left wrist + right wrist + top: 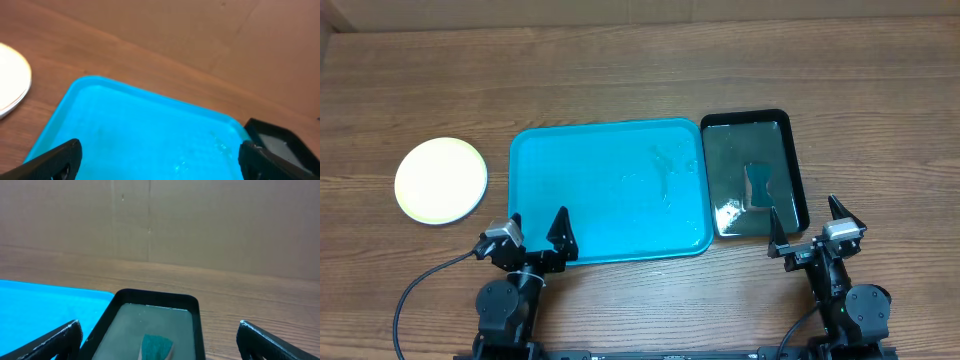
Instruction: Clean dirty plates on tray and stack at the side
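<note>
The turquoise tray [608, 190] lies mid-table with nothing on it but wet streaks; it also shows in the left wrist view [145, 135] and the right wrist view [45, 302]. A stack of plates [441, 180], pale yellow on top with a white rim showing, sits on the table left of the tray; its edge shows in the left wrist view [12, 80]. The mint-blue plate is not distinguishable. My left gripper [535, 232] is open and empty at the tray's near left corner. My right gripper [810, 225] is open and empty just in front of the black tray.
A smaller black tray [752, 172] holding water and a teal sponge [759, 186] stands right of the turquoise tray; it shows in the right wrist view [155, 325]. A cardboard wall backs the table.
</note>
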Controlling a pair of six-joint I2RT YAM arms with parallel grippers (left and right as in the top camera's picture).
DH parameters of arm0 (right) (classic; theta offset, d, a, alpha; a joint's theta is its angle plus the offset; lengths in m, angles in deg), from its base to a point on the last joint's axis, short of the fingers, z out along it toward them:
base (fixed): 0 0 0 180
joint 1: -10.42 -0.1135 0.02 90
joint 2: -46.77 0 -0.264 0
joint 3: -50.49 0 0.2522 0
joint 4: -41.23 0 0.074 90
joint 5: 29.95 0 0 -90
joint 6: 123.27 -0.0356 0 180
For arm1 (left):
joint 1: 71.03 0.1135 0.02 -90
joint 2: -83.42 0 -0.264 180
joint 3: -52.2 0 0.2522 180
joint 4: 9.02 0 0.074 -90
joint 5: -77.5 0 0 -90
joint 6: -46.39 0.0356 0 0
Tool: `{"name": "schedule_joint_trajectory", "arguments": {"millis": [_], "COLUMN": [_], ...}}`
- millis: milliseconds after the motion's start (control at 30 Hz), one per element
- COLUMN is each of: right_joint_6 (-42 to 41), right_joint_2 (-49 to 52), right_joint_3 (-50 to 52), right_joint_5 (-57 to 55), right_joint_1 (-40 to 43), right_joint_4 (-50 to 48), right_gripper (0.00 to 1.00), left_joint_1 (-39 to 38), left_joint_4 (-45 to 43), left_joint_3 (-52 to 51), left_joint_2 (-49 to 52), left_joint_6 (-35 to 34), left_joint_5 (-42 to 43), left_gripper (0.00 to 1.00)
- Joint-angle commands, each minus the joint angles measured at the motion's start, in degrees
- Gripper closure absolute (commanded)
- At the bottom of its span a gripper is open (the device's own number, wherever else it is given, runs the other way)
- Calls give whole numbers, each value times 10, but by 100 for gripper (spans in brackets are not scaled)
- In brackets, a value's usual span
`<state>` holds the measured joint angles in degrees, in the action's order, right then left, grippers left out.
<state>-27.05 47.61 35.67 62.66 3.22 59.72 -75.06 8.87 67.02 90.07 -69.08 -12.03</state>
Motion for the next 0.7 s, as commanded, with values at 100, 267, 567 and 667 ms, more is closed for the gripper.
{"name": "schedule_joint_trajectory", "arguments": {"millis": [100,267,567,667], "right_joint_6": [2,2,2,2], "right_joint_2": [-7,-7,-7,-7], "right_joint_3": [6,6,6,6], "right_joint_5": [-1,-1,-1,-1], "right_joint_1": [2,2,2,2], "right_joint_4": [-2,-2,-2,-2], "right_gripper": [0,0,0,0], "left_joint_1": [12,15,15,15], "left_joint_4": [3,3,3,3], "left_joint_3": [-8,-8,-8,-8], "left_joint_2": [-52,-65,-65,-65], "left_joint_6": [69,120,249,248], "left_joint_5": [-9,-9,-9,-9], "left_gripper": [0,0,0,0]}}
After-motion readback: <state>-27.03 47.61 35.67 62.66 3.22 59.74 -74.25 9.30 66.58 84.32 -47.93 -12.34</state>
